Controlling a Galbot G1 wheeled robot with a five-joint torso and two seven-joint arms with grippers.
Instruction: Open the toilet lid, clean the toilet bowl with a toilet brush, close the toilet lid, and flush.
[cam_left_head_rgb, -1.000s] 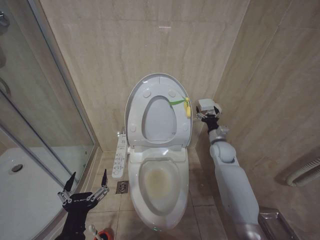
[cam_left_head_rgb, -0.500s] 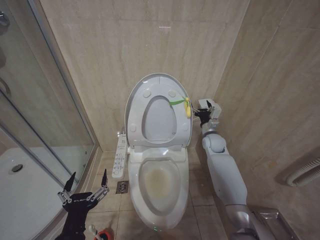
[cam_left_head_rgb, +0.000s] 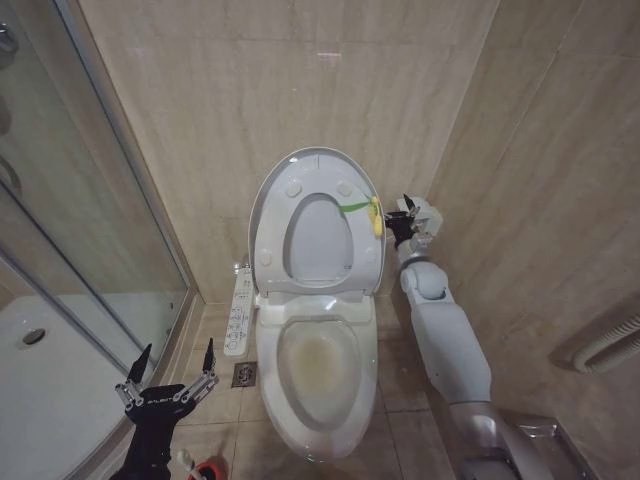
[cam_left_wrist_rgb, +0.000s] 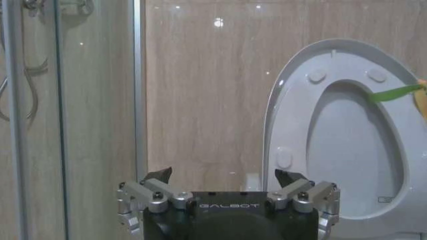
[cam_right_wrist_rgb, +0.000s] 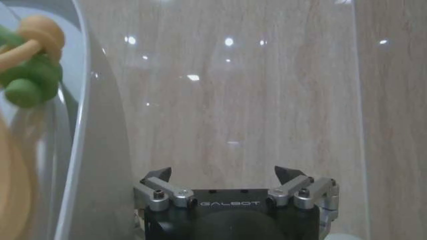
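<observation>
The toilet lid (cam_left_head_rgb: 318, 157) stands upright against the back wall, with the white seat ring (cam_left_head_rgb: 300, 195) raised against it. A green-yellow tag (cam_left_head_rgb: 365, 207) hangs on the ring's right side. Below, the toilet bowl (cam_left_head_rgb: 318, 365) lies open, its inside stained yellowish. My right gripper (cam_left_head_rgb: 405, 222) is open just right of the lid's edge (cam_right_wrist_rgb: 100, 130), close to the tag (cam_right_wrist_rgb: 30, 75), holding nothing (cam_right_wrist_rgb: 223, 172). My left gripper (cam_left_head_rgb: 170, 375) hangs open and empty low on the left (cam_left_wrist_rgb: 223, 174). Under it, the toilet brush's white handle (cam_left_head_rgb: 183, 460) rises from a red cup (cam_left_head_rgb: 207, 468).
A glass shower door (cam_left_head_rgb: 90, 200) and white shower tray (cam_left_head_rgb: 40, 390) close off the left. A white control panel (cam_left_head_rgb: 238, 310) sits beside the bowl, above a floor drain (cam_left_head_rgb: 245, 374). The tiled wall stands close on the right, with a ribbed hose (cam_left_head_rgb: 610, 345).
My right arm has straightened and drawn its gripper a little left and up, closer to the lid's right edge. The left gripper has not moved.
</observation>
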